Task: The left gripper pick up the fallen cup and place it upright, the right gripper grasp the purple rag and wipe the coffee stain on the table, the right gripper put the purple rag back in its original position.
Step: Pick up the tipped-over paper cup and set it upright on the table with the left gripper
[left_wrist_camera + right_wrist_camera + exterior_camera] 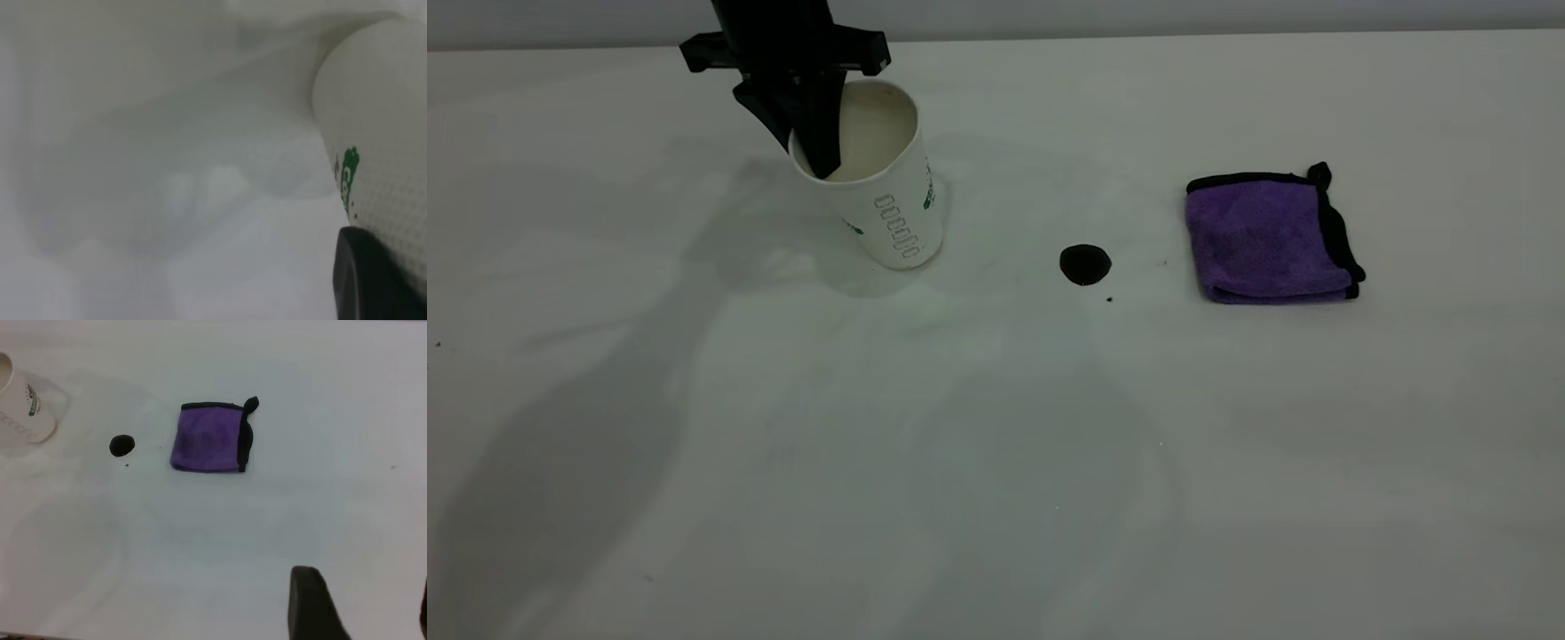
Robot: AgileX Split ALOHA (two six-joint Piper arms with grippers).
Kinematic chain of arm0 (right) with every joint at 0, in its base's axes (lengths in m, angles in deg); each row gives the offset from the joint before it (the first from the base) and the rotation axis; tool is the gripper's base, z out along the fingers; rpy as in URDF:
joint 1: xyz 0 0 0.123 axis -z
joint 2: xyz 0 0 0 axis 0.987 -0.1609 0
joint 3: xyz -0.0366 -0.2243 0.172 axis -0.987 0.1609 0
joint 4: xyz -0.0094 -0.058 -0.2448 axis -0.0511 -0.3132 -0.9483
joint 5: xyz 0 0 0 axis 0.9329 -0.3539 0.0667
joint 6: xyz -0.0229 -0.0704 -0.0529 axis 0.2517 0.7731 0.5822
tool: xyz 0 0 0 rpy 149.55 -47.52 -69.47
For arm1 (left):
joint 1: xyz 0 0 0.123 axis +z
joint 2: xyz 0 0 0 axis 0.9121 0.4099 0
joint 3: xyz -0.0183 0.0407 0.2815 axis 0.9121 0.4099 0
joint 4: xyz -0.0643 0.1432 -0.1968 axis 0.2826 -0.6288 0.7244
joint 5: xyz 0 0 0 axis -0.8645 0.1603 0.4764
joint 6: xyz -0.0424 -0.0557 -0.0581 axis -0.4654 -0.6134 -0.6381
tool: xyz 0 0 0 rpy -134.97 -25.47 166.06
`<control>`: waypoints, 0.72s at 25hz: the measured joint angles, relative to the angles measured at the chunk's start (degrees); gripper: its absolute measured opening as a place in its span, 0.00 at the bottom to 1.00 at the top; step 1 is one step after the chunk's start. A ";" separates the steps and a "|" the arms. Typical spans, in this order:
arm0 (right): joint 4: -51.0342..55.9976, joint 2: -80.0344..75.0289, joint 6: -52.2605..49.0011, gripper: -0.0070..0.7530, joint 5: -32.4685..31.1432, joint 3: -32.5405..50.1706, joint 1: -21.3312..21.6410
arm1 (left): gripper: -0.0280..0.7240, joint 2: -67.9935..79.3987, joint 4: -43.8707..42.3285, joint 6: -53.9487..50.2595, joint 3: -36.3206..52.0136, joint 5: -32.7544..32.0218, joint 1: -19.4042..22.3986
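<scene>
The white cup (889,209) with green print stands near the back left of the table (996,462), leaning a little, its open cream mouth up. My left gripper (807,153) comes down from above and is shut on the cup's rim, with one finger inside and one outside. In the left wrist view the cup wall (387,133) lies against one black finger (373,280). The coffee stain (1085,264) lies between the cup and the purple rag (1263,238). My right gripper (367,607) is open and empty, well short of the rag (207,439); it does not show in the exterior view.
A tiny dark speck (1110,300) lies just beside the stain. The right wrist view also shows the cup (23,407) and the stain (122,445). The rag's black loop (1319,171) points to the back.
</scene>
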State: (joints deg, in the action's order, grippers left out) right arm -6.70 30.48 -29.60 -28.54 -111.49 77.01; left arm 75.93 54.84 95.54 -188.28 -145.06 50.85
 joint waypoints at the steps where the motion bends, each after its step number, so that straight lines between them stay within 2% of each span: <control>1: 0.00 0.00 0.00 0.57 0.00 0.00 0.00 | 0.14 0.00 0.00 0.00 0.00 0.00 0.00; 6: 0.00 0.00 0.00 0.57 0.00 0.00 0.00 | 0.22 0.00 0.00 0.00 0.00 0.41 0.00; 12: 0.00 0.00 0.00 0.57 0.00 0.00 0.00 | 0.37 0.00 0.00 0.17 0.00 2.20 0.00; 18: 0.00 0.00 0.00 0.57 0.00 0.00 0.00 | 0.44 0.00 0.00 0.80 0.00 3.25 0.00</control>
State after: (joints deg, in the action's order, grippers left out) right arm -6.70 30.48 -29.60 -28.54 -111.49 77.01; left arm 75.93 54.84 96.34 -188.28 -141.82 50.85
